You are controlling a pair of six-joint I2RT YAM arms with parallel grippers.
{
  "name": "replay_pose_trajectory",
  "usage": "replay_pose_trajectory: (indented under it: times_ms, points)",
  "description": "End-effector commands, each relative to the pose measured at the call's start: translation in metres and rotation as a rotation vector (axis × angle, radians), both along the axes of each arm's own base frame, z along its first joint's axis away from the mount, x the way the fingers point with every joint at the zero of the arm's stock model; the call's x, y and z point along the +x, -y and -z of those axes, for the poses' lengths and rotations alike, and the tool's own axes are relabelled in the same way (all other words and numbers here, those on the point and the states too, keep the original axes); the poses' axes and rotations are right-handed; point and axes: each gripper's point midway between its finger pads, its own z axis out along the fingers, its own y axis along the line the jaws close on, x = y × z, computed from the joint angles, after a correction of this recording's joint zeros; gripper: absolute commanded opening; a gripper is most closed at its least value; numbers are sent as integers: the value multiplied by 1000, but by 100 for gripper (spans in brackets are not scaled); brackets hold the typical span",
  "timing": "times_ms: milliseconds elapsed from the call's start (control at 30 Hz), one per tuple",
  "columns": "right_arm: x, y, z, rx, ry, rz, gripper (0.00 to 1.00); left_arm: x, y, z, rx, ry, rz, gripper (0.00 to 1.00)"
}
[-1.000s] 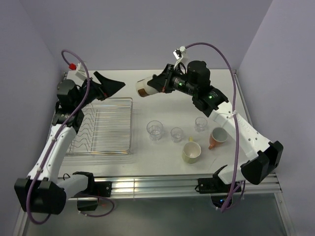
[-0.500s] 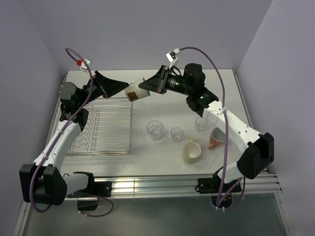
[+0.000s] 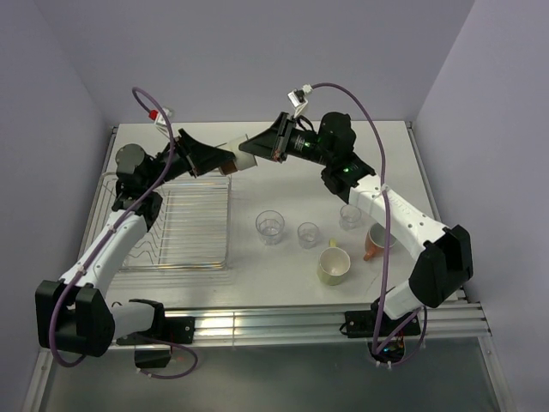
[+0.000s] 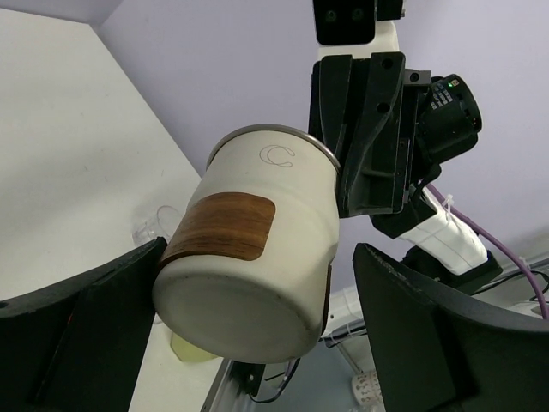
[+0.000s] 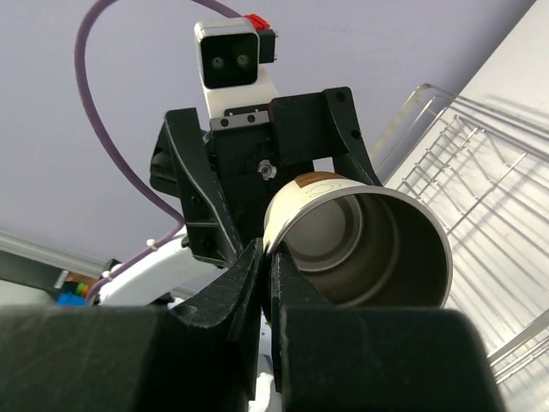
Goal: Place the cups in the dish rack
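Observation:
My right gripper [image 3: 260, 151] is shut on the rim of the brown-and-cream cup [image 3: 243, 160] and holds it on its side in the air over the far right corner of the dish rack [image 3: 184, 225]. In the right wrist view my right gripper [image 5: 268, 251] pinches the cup's [image 5: 369, 249] metal rim. My left gripper [image 3: 223, 161] is open, its jaws either side of the cup's base [image 4: 240, 318], with a gap at the right finger [image 4: 403, 309]. Three glass tumblers [image 3: 269, 227], [image 3: 308, 234], [image 3: 349, 216], the yellow-green mug [image 3: 334, 266] and the salmon mug [image 3: 377, 241] stand on the table.
The silver wire rack [image 5: 480, 154] lies on the left half of the table and holds no cups. The loose cups cluster right of it, in the middle and right. Lilac walls close off the back and both sides.
My right gripper carried the cup leftwards to the rack's far corner. My left gripper rose and swung right to meet it, and its open jaws now straddle the cup's base.

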Motion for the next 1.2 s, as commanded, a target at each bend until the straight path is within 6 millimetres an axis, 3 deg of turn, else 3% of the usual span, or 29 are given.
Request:
replay_pose_trajectory:
  times_ms: [0,167,267,300,367,400,467,500,533,667,767,967,1167]
  points:
    - [5,7,-17,77,46,6,0,-10,4,-9,-14,64,25,94]
    - [6,9,-12,85,45,3,0,-14,2,-11,-26,80,7,89]
    - [8,9,-7,86,38,3,0,-18,3,-15,-45,91,29,77]
    - [8,9,-7,87,38,3,0,-18,3,-15,-46,88,30,65]
    - [8,8,-6,89,38,1,0,-18,4,-17,-46,93,34,52]
    - [8,9,-6,89,42,5,0,-18,4,-17,-45,93,34,36]
    - [9,10,-6,87,45,10,0,-19,4,-20,-42,100,36,24]
    - [9,10,-5,82,49,14,3,-19,4,-21,-40,98,37,8]
    - [10,10,-2,71,39,22,7,-20,4,-25,-37,111,35,1]
    - [18,15,8,3,24,93,38,-17,1,-33,-9,120,5,0]
    - [25,25,13,-45,23,177,52,-14,-2,-38,33,117,-42,0]
    - [34,40,19,-109,21,290,63,-14,-8,-42,87,118,-96,0]
    - [42,56,28,-156,15,391,63,-5,-19,-32,168,93,-191,0]
